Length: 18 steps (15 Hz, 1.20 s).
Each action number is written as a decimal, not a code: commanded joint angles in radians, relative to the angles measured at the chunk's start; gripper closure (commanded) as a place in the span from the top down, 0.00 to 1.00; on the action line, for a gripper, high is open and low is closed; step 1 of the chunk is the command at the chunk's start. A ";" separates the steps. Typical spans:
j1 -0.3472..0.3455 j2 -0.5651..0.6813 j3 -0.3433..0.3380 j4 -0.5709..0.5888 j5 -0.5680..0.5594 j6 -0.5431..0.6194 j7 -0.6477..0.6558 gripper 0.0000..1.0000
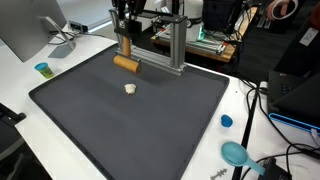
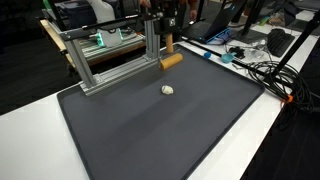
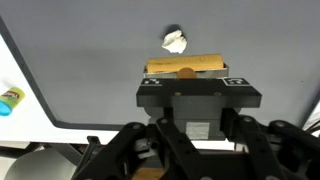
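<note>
Exterior view, frame side – the end effector (image 1: 124,42) hangs at the far edge of the dark mat (image 1: 150,125), beside the aluminium frame (image 1: 176,45). It is clenched on a short upright wooden piece (image 1: 124,48). Directly under it hangs a wooden roller (image 1: 126,64), joined to that piece above the mat with its long side across. A white crumpled lump (image 1: 130,89) sits nearer the mat's middle, well apart from both.

Exterior view, opposite side – same stack-up: the end effector (image 2: 168,37) with the upright wooden piece (image 2: 168,44) over the wooden roller (image 2: 172,60), and the frame (image 2: 110,55) close alongside. The 2 pieces are joined as one tool.

Wrist view – the wooden roller (image 3: 185,65) runs crosswise just ahead of the fingers (image 3: 150,84). The end of the held piece (image 3: 186,72) shows at its middle, roughly centred. The lump (image 3: 175,41) lies beyond. A small yellow-and-blue item (image 3: 10,97) rests on the white worktop (image 3: 20,60) off the mat.

Judgement on doing this step well – hold the grasp firm and the held piece plumb. Any descent should be slow and straight, since the roller moves with the end effector. Mind the frame post; clearance there looks tight.
</note>
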 commanded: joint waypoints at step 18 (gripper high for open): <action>0.127 0.268 -0.105 0.145 -0.030 -0.008 -0.056 0.23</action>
